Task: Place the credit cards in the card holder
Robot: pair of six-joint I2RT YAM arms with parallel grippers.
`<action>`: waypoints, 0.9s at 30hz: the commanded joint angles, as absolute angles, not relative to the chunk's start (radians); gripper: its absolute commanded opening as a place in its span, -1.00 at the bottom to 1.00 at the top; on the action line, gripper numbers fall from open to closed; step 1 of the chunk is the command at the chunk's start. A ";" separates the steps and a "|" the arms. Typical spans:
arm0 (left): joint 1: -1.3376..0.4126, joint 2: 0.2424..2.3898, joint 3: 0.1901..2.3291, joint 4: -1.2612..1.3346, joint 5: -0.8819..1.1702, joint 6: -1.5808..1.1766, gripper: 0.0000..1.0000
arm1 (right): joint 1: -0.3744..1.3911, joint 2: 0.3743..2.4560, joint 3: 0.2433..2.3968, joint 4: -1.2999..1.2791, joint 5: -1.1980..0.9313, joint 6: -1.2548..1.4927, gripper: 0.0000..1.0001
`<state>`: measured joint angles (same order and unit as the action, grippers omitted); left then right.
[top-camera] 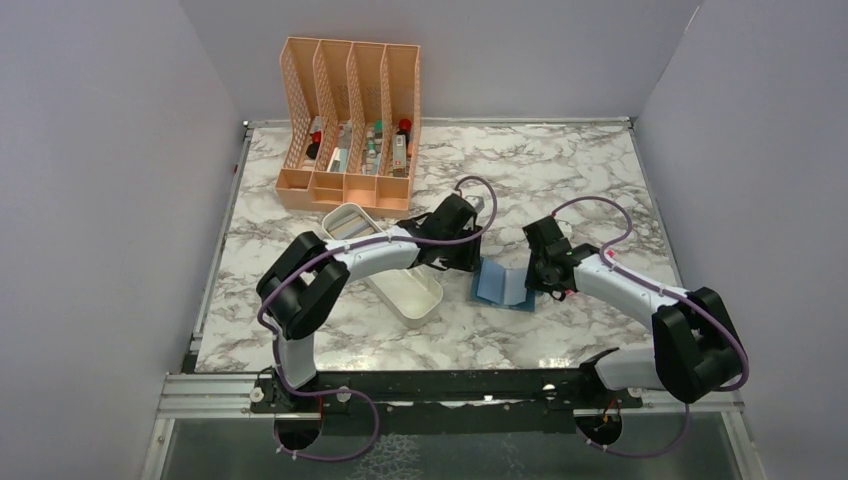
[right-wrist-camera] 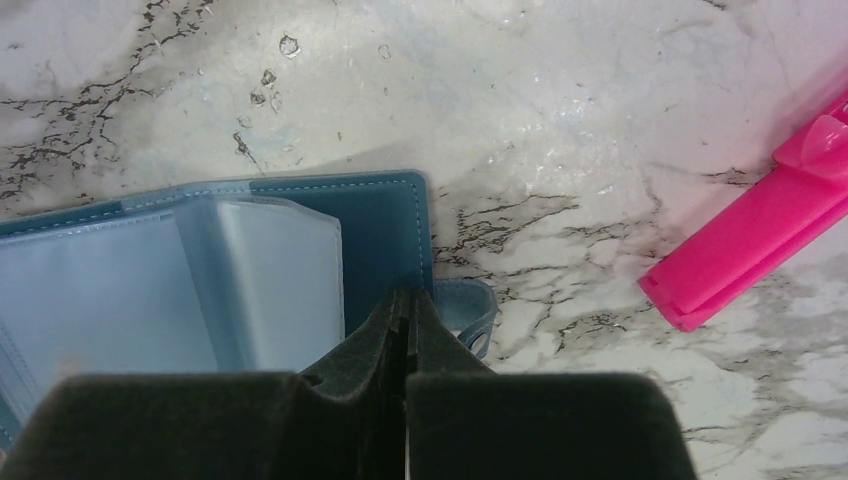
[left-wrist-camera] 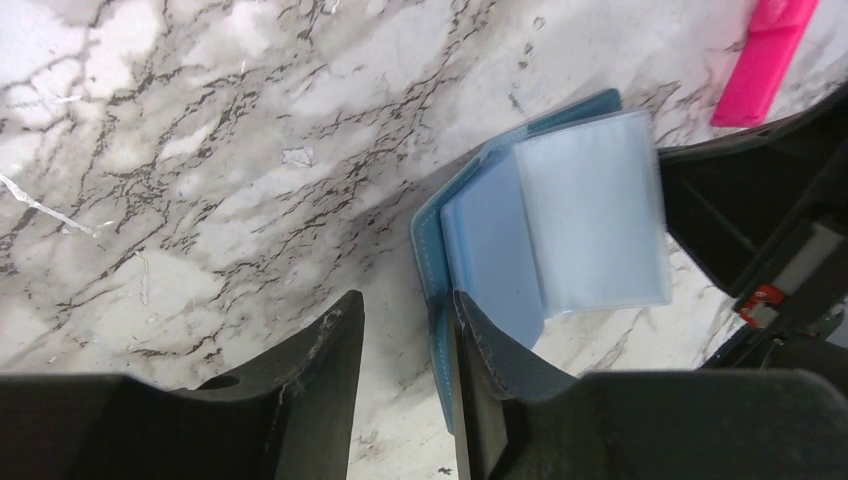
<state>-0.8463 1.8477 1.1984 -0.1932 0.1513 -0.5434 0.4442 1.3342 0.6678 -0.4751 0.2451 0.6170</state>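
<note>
Right gripper (right-wrist-camera: 405,320) is pinched tight, jaws together on the near edge of the small teal-blue fold-over card holder (right-wrist-camera: 330,225), right beside its snap tab. The holder lies open on the white marble-patterned table (top-camera: 560,170), between the 2 arms, its pale blue-grey inner sleeves facing up. Left gripper (left-wrist-camera: 400,310) sits at the holder's opposite side, jaws apart, with the teal cover edge just inside 1 finger (left-wrist-camera: 510,400) and bare table showing in the gap. A bright pink plastic strip (right-wrist-camera: 750,250) lies near the holder. Over by the left arm, thin pale grey credit cards (top-camera: 347,223) rest in the far end of the long white oblong plastic tray (top-camera: 415,300).
</note>
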 commanded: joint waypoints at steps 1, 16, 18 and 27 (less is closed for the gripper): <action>-0.852 1.780 1.253 -0.208 0.134 -0.568 -0.21 | 0.451 1.327 0.659 -0.450 0.228 0.609 -0.94; -0.873 1.853 1.256 -0.049 0.402 -0.598 -0.72 | 0.451 1.315 0.656 -0.452 0.232 0.618 -0.94; -0.873 1.884 1.256 -0.032 0.422 -0.600 -0.78 | 0.451 1.308 0.658 -0.456 0.233 0.620 -0.94; -0.898 1.997 1.294 0.000 0.451 -0.619 -0.79 | 0.451 1.237 0.703 -0.524 0.232 0.609 -0.79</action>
<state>-0.8776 1.9633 1.2675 -0.0448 0.4030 -0.5995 0.4454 1.2865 0.6666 -0.4751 0.2405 0.6163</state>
